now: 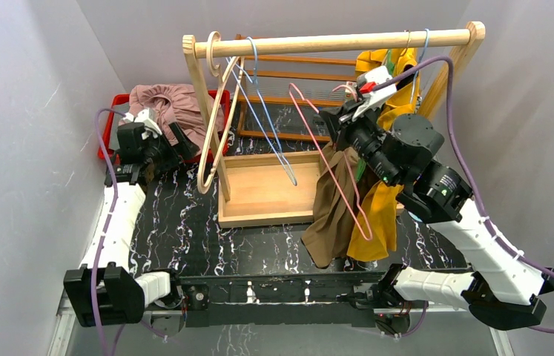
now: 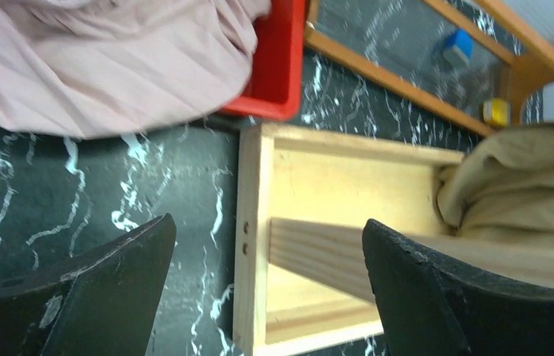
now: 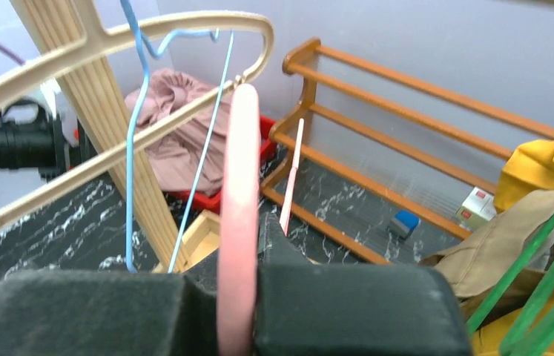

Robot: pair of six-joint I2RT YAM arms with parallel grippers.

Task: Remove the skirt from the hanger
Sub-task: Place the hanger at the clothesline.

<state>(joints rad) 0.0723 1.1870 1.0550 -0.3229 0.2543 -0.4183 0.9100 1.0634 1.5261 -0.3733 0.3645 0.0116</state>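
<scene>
The pink skirt lies bunched in the red bin at the back left; it also shows in the left wrist view as skirt spilling over the bin. My left gripper hovers at the bin's front edge, open and empty, left of the wooden base. The bare pink hanger is pinched in my right gripper, which is shut on it up near the rail. From above, the hanger slants down in front of the hanging clothes, with the right gripper at its top.
A wooden clothes rail stands on a box base. A cream hanger and a blue hanger hang at its left. Brown and yellow garments hang at its right. An orange-brown shelf rack stands behind.
</scene>
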